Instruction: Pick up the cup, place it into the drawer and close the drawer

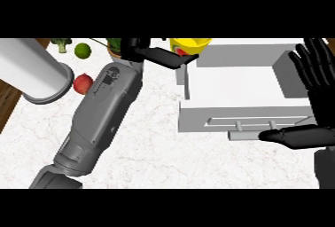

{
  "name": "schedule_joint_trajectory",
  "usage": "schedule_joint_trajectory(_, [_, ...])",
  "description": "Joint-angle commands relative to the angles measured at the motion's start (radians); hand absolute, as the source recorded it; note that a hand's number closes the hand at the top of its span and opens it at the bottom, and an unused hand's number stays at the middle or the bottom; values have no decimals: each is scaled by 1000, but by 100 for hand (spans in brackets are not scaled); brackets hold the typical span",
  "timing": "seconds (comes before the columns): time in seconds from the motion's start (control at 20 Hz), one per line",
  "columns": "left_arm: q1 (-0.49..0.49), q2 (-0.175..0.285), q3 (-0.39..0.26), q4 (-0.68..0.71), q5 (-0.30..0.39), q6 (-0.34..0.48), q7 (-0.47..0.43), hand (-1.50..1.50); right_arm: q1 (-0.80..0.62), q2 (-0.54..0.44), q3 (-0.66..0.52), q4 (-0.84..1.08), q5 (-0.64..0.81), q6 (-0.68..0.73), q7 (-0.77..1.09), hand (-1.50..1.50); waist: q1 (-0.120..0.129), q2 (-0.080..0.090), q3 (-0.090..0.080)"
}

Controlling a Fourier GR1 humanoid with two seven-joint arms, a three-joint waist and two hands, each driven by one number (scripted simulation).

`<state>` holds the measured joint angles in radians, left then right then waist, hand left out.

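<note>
Left hand is at the counter's far edge, forearm running diagonally up from the near left corner. Its fingers are curled round the yellow cup, thumb across the cup's near side. The cup sits just at the far left corner of the drawer and is cut off by the view's top edge. Can't tell if it's lifted or resting on something. The drawer is pulled open on the counter's right side, white inside, with the handle on its near face. Right hand is resting at the right edge beside the drawer, fingers straight and spread, pointing up, thumb out over the right end of the handle. On the far left of the counter: a grey cylinder, a red fruit, a lime and broccoli.
</note>
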<state>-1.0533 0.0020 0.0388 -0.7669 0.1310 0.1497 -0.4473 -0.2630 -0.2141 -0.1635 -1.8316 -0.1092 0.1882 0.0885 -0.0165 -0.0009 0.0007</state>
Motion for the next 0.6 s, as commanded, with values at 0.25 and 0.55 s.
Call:
schedule_joint_trajectory(0.25, [-270,-2,-158,221,106,218,207,150,-22,11,18,45,13,11,-45,-150,-40,10,1])
schedule_joint_trajectory(0.55, [-293,-2,-226,415,131,229,194,150,-54,14,33,41,6,15,-29,-150,-92,26,2])
